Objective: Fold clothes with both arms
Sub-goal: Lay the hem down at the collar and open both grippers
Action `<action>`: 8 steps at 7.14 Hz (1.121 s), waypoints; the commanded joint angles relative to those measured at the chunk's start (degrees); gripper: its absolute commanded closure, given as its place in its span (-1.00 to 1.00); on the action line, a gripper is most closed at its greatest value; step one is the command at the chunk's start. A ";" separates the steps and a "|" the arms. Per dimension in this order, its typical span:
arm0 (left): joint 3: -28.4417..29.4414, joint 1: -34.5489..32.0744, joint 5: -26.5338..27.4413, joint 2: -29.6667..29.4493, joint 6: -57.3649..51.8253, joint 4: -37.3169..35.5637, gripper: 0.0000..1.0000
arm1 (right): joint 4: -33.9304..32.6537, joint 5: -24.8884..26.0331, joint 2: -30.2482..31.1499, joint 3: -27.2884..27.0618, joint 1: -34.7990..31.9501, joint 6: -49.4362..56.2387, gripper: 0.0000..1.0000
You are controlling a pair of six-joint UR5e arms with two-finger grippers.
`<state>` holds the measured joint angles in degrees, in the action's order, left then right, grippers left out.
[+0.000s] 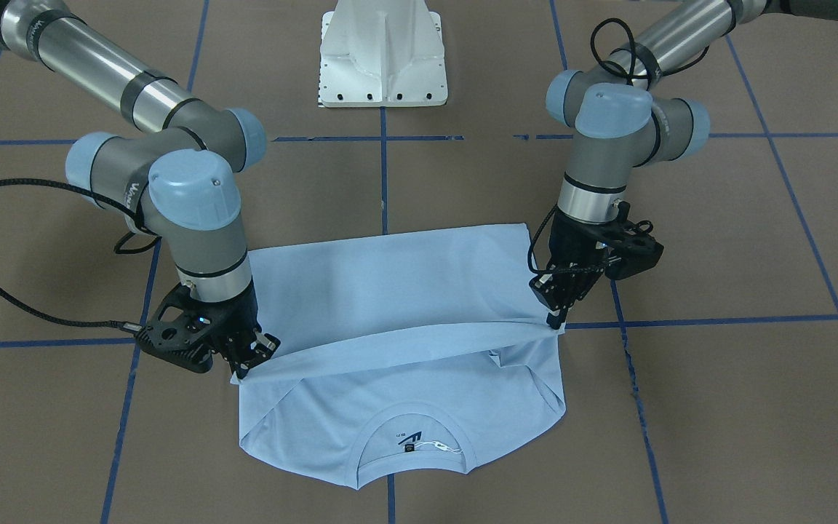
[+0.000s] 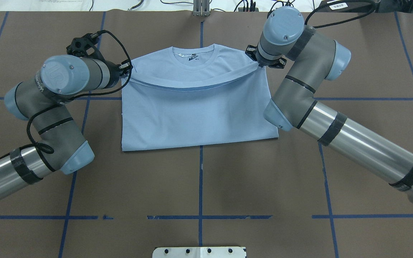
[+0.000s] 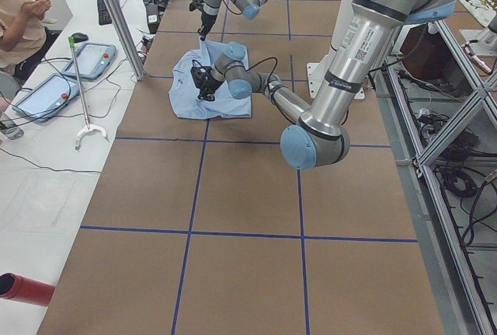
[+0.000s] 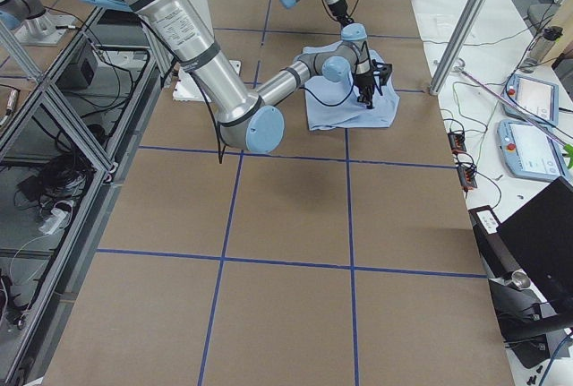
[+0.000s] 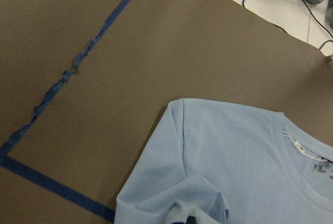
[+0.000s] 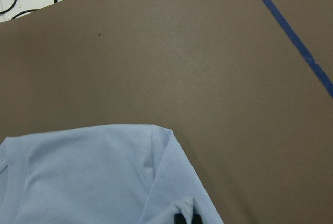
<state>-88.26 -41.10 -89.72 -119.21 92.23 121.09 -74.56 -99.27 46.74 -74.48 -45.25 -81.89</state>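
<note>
The T-shirt lies on the table, its sides already folded in. The left pincer and the right pincer each grip one end of the hem, lifted over the chest. The hem must still reach the collar.

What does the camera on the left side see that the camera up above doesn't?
Only the left side view shows a person sitting beside the table, with a tablet next to them. Only the overhead view shows the collar and its small dark print. Both show the light blue T-shirt on the table, held by the left gripper and right gripper.
</note>
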 commanded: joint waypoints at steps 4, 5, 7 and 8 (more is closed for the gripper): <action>8.01 -0.82 1.91 -3.66 -0.03 4.15 1.00 | 3.90 -0.04 -3.15 8.39 -0.55 0.77 1.00; 8.97 -0.99 1.91 -3.49 0.05 6.06 1.00 | 3.90 -0.04 -3.15 8.48 -0.55 0.77 1.00; 11.35 -1.08 1.83 -3.13 0.05 6.96 0.72 | 3.90 0.04 -3.15 8.48 -0.46 0.94 0.37; 11.44 -1.08 1.83 -3.05 0.05 7.14 0.62 | 3.90 0.13 -3.23 8.48 -0.46 1.03 0.21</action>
<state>-77.30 -42.14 -87.88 -122.40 92.26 127.94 -70.66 -99.24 43.57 -66.01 -45.74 -80.98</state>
